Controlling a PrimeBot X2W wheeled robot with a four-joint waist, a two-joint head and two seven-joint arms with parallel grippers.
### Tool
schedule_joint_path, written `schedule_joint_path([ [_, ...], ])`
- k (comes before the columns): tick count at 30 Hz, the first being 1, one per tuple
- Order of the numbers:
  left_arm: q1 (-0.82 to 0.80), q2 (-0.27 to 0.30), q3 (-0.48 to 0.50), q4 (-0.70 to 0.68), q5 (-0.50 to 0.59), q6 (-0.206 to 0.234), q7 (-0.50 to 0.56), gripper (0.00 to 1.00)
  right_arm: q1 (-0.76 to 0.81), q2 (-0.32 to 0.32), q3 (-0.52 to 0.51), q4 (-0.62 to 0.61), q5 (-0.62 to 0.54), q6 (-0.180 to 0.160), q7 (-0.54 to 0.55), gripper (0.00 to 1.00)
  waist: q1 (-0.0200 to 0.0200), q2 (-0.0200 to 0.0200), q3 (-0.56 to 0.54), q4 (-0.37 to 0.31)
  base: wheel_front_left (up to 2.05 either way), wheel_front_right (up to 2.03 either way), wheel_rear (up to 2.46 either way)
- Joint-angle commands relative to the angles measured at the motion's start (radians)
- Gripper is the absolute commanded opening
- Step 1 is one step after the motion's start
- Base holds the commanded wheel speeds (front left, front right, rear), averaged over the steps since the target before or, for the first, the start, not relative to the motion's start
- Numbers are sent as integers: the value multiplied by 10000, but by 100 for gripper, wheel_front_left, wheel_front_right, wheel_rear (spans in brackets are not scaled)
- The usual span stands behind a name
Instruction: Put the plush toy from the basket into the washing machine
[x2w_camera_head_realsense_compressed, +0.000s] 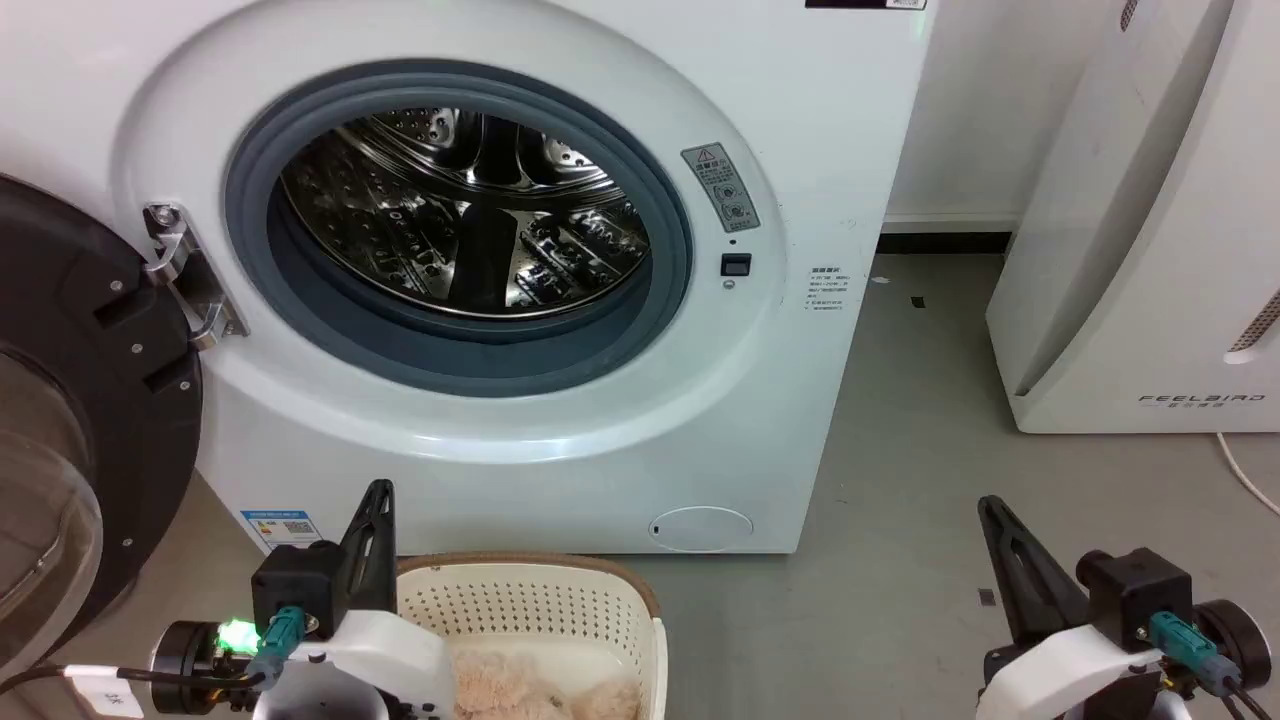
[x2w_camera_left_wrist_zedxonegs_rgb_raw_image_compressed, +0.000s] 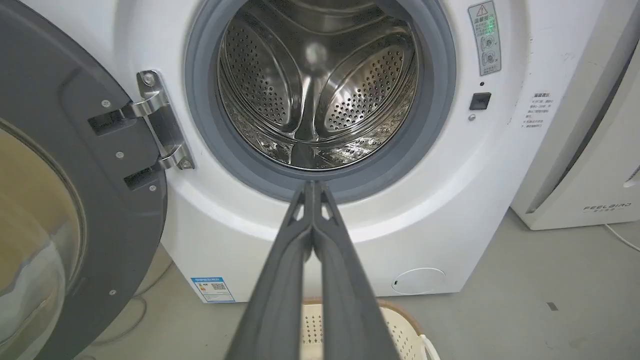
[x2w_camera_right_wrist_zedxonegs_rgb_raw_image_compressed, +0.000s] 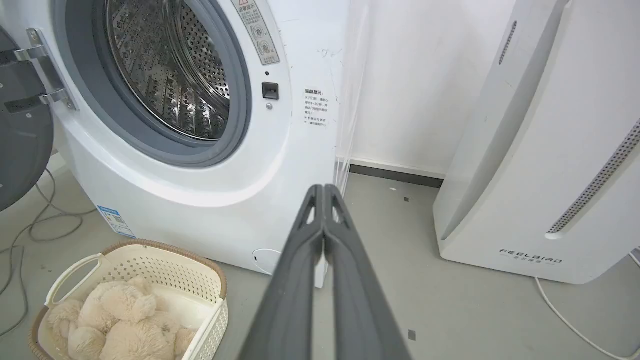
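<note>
Both grippers, left (x2w_camera_head_realsense_compressed: 380, 490) & right (x2w_camera_head_realsense_compressed: 988, 503), fingers together, nothing held. Toy (x2w_camera_right_wrist_zedxonegs_rgb_raw_image_compressed: 120, 320) lies in basket (x2w_camera_right_wrist_zedxonegs_rgb_raw_image_compressed: 165, 260) near washer (x2w_camera_head_realsense_compressed: 800, 150); door (x2w_camera_head_realsense_compressed: 90, 400) swung left, drum clear for loading.

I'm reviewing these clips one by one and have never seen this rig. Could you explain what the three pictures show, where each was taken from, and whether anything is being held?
The wide picture comes from a camera on the robot's head, looking down. The dark prongs at its bottom corners are the left gripper and the right gripper. The other two pictures come from cameras on each wrist, looking along that gripper's own fingers. In both wrist views the fingers are pressed together with nothing between them, so nothing is held.

Ahead stands the washing machine, its door swung open on the left and the steel drum visible. On the floor before it sits the basket with the plush toy lying inside. The white unit on the right is a separate appliance.
</note>
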Motion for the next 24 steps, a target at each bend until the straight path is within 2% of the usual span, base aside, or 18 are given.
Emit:
schedule_joint_path([
  [1,138,3,-12,-43,26,-45,3,0,-139,-4,-5,-16,-80,-7,14,0,0,-1,0,0,0,0,0],
  [13,138,3,-12,-43,26,-45,3,0,-139,-4,-5,-16,-80,-7,14,0,0,-1,0,0,0,0,0],
  [14,0,0,-2,0,0,0,0,100,0,0,-2,0,0,0,0,100,0,-1,0,0,0,0,0],
  [24,-36,0,-76,63,-54,136,-154,100,3,0,-145,-46,128,1,-155,100,0,-1,30,-3,0,0,0],
])
